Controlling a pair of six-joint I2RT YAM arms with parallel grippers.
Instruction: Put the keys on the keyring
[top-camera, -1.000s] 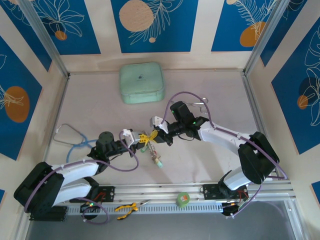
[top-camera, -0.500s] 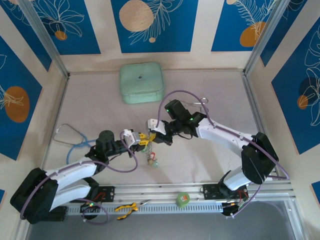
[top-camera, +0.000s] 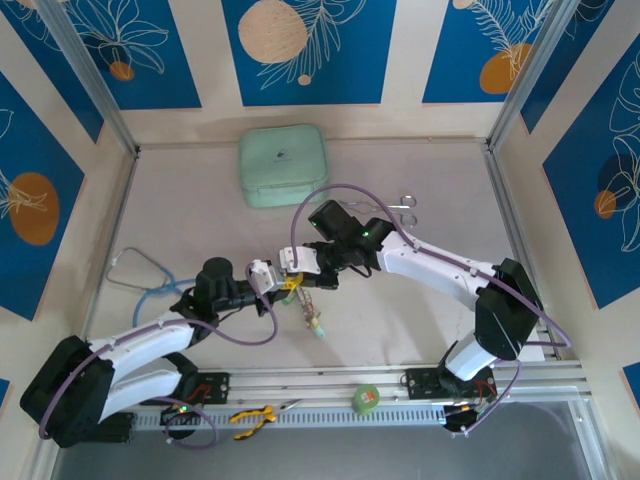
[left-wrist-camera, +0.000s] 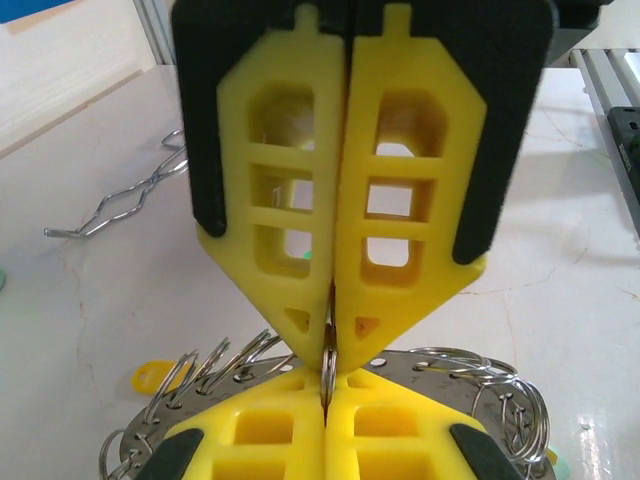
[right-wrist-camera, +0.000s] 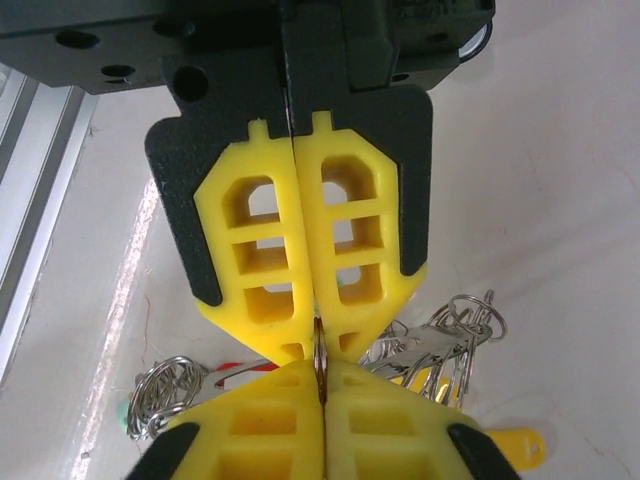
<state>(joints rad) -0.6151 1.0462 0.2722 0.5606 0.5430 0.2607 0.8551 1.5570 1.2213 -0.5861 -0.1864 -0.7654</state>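
My left gripper (top-camera: 282, 284) and right gripper (top-camera: 298, 272) meet tip to tip above the middle of the table. In the left wrist view the left gripper (left-wrist-camera: 330, 340) is shut on a small split ring (left-wrist-camera: 328, 362) seen edge-on. Yellow fingers (left-wrist-camera: 400, 430) of the right gripper pinch the same ring from above. Behind them lies the flat silvery keyring (left-wrist-camera: 470, 385), with holes and several wire rings on its rim. In the right wrist view the right gripper (right-wrist-camera: 318, 345) is shut on that ring. The keys (right-wrist-camera: 440, 340) bunch beside it, with a red tag (right-wrist-camera: 230, 368) and a yellow tag (right-wrist-camera: 510, 445). Keys (top-camera: 312, 318) dangle below the grippers.
A mint-green case (top-camera: 284, 165) sits at the back. The blue-tubed stethoscope (top-camera: 145, 280) lies at the left and the forceps (top-camera: 404, 206) at the back right. A green tape roll (top-camera: 366, 399) and yellow pliers (top-camera: 255, 414) rest on the front rail.
The right gripper has turned, staying up against the left gripper's tips. The hanging keys have swung slightly beneath them. The left arm has barely shifted.
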